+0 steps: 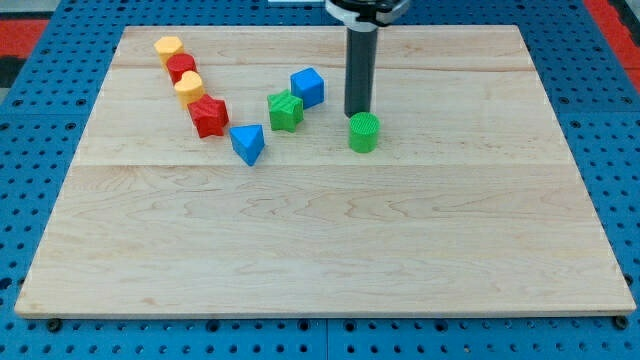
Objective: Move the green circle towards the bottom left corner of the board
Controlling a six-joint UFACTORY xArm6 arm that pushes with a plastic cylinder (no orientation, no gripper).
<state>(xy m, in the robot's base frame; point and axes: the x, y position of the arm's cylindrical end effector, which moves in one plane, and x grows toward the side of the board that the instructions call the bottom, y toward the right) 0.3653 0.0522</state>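
The green circle (364,132) is a ribbed green cylinder standing on the wooden board (320,250), right of centre in the upper half. My tip (357,113) is just above it in the view, at its upper edge, touching or nearly so. The dark rod rises from there to the view's top.
A blue cube (307,87) and a green star-like block (285,110) lie left of my tip. Further left are a blue triangle (247,144), a red star (209,116), and a row of a yellow (189,88), a red (181,68) and a yellow block (168,47).
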